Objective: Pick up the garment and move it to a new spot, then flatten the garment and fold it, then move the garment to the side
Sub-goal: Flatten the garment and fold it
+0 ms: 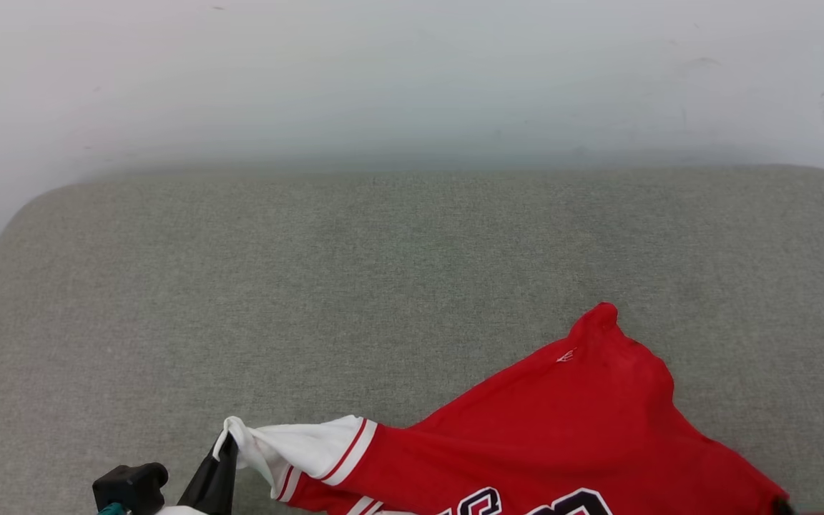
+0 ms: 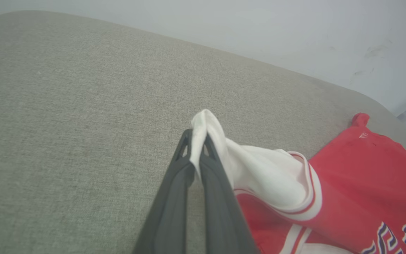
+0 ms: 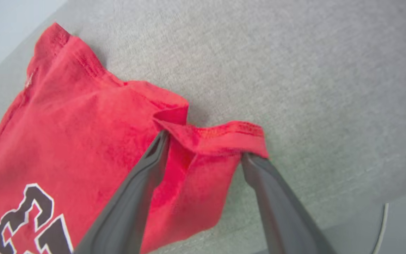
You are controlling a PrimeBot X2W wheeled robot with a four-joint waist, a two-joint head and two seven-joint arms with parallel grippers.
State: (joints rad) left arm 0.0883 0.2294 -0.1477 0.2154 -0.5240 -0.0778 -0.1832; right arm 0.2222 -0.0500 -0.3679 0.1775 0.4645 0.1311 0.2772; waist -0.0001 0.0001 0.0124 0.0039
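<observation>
The red short-sleeved jersey shirt with white sleeves and black, white-outlined letters (image 1: 562, 422) lies rumpled on the near right part of the grey-green woven pad (image 1: 312, 286), well short of the white wall (image 1: 412, 71). At the shirt's left end the left gripper (image 2: 197, 139) is pinched tight on a bunched fold of the white sleeve (image 2: 266, 173), which rises to a peak between its tips. The right gripper (image 3: 205, 146) stands spread wide at the shirt's right corner, with the red hem (image 3: 224, 132) draped loosely across both fingertips.
</observation>
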